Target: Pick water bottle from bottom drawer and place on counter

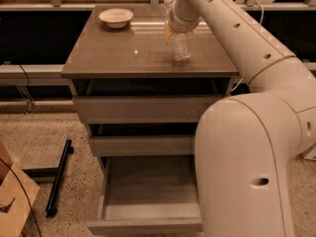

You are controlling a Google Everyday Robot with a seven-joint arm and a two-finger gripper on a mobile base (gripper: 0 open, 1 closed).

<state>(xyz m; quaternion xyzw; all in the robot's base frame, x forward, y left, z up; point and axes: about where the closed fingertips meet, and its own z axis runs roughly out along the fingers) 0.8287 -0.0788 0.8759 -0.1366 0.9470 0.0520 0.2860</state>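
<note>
The water bottle [181,47] is a small clear crinkled bottle at a slant over the right half of the counter [123,53]. My gripper [177,32] is right above it, opening around its top, with the arm reaching in from the upper right. The bottle's base is at or just above the glossy counter surface; I cannot tell whether it touches. The bottom drawer [148,196] is pulled out towards me and nothing shows inside it. The two shallower drawers above it stand slightly ajar.
A pale bowl [116,18] sits at the counter's back left. My arm's large white body [247,167] fills the right foreground and hides the drawer's right side. A black bar [59,177] and a cardboard box [12,196] lie on the speckled floor at the left.
</note>
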